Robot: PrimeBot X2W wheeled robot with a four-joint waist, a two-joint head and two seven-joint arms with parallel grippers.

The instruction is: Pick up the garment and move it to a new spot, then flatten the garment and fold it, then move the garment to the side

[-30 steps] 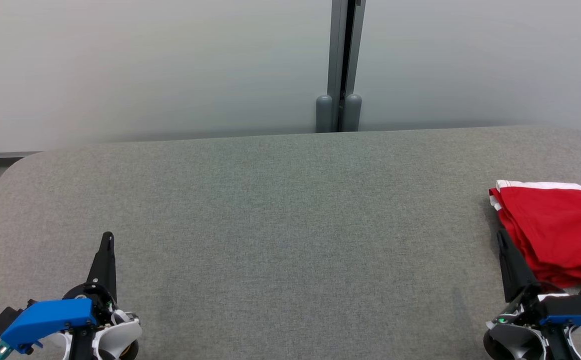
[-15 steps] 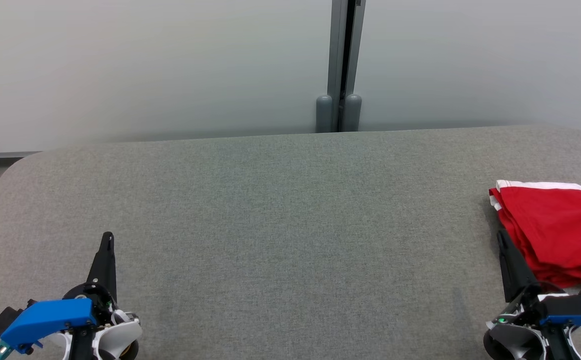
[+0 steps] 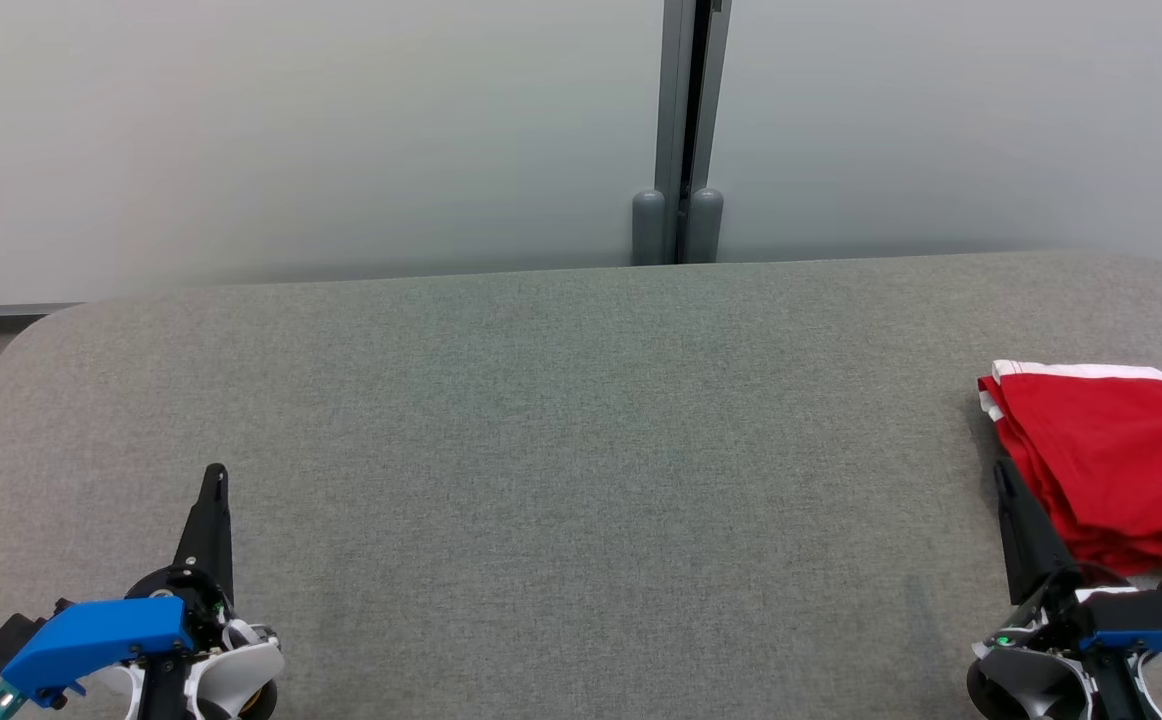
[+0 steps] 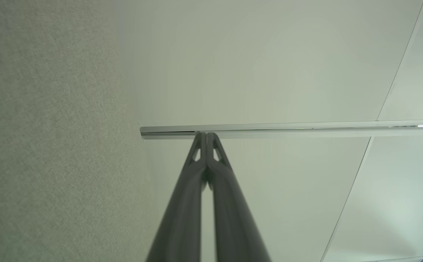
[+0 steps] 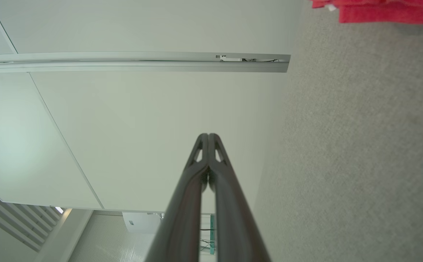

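Right claw (image 3: 1003, 472), pinched together, is sitting just left of the red garment (image 3: 1116, 455), so I'm favouring that arm.

No readable text or labels

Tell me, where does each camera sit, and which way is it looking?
Head view: on the robot's head, looking forward and down at the table, the red garment at its right edge and the wall; left gripper at lower left, right gripper at lower right, both shut.
Left wrist view: on the left wrist, looking along the left gripper toward the wall, table on that view's left.
Right wrist view: on the right wrist, looking along the right gripper toward the wall, table on that view's right.
Shared: head and right wrist views both show the garment.
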